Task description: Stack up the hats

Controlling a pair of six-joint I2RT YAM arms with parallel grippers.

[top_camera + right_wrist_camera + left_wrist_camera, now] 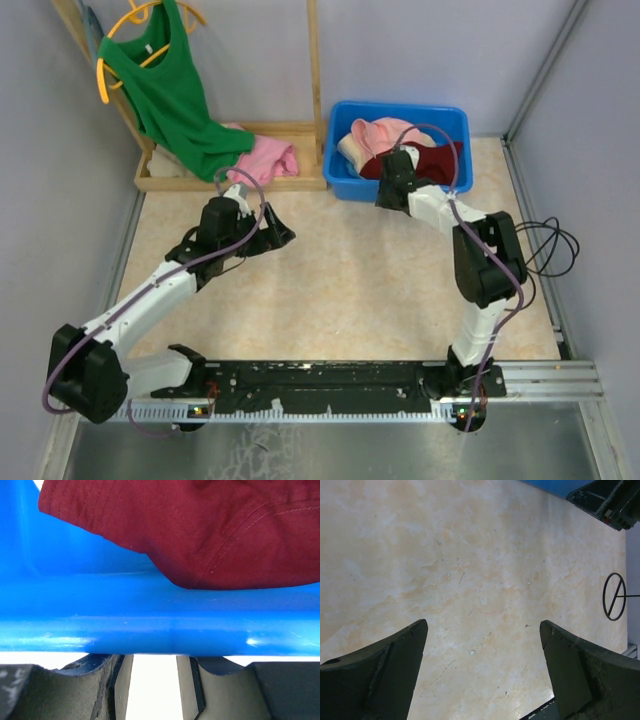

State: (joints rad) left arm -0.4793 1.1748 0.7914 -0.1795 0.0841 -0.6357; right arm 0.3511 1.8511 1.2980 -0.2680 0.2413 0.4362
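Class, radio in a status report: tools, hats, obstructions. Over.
Left tool open, empty, over table. Right tool slightly open at blue bin rim. Dark red hat inside bin, ungrasped. Rim lies between tool and hat.

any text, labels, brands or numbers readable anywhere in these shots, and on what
No text can be read in any view.
The blue bin, the dark red hat and the green shirt show no print.
If the black base rail bears markings, they are too small to tell.

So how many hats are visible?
3, all in the blue bin: beige hat at left, pink hat beside it, dark red hat at right. Others may be hidden.
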